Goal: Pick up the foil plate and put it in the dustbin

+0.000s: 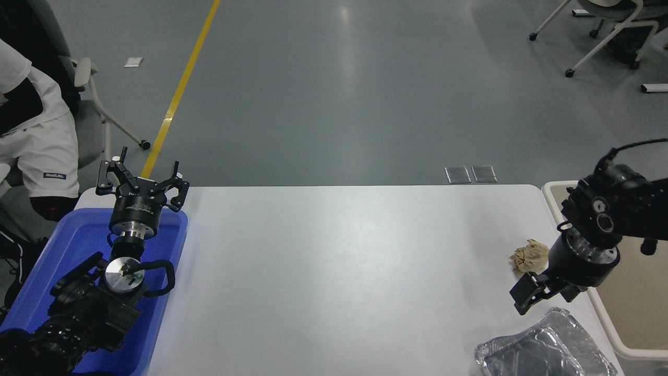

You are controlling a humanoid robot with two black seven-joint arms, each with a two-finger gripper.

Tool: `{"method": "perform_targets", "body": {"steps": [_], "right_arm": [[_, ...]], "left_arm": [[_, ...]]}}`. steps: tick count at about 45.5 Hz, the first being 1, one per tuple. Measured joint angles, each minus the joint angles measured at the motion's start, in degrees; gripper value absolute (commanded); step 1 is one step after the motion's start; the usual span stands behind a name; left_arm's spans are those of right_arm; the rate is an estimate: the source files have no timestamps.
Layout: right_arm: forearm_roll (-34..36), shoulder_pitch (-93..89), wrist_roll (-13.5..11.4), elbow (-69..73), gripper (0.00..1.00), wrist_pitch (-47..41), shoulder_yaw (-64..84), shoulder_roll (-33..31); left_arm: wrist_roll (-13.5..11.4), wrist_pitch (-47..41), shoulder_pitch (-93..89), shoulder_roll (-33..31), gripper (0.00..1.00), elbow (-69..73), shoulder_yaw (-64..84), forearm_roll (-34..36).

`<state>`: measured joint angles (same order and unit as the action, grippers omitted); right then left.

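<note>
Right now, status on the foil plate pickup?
Right gripper open, above foil plate, not touching. Left gripper open, parked over blue tray. Paper ball nearby, clear. Dustbin alongside.

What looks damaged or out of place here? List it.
The foil plate at the table's near right corner is dented and crumpled. A crumpled paper ball lies loose beside the right claw. Nothing is spilled.

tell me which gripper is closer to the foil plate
Right. The right gripper hangs open just above the far edge of the foil plate, not touching it. The left gripper is parked open across the table, over the blue tray.
</note>
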<state>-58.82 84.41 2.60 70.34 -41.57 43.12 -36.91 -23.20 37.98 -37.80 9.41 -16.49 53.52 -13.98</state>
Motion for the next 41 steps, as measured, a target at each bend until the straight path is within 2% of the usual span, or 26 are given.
{"method": "perform_targets", "body": {"steps": [7, 20, 41], "right_arm": [[-4.7, -3.1, 0.0, -0.42, 1.0, 0.46, -1.27, -1.15], [-7.93, -7.78, -0.06, -1.32, 1.0, 1.94, -2.9, -3.19], [-8.98, -16.6, -0.06, -4.56, 1.0, 15.23, -3.78, -4.69]], "left_arm": [[0.0, 0.0, 0.0, -0.01, 0.99, -0.02, 0.0, 0.01], [0.0, -0.01, 0.01, -0.01, 0.99, -0.03, -0.02, 0.02], [0.0, -0.06, 0.01, -0.02, 0.99, 0.01, -0.04, 0.0]]}}
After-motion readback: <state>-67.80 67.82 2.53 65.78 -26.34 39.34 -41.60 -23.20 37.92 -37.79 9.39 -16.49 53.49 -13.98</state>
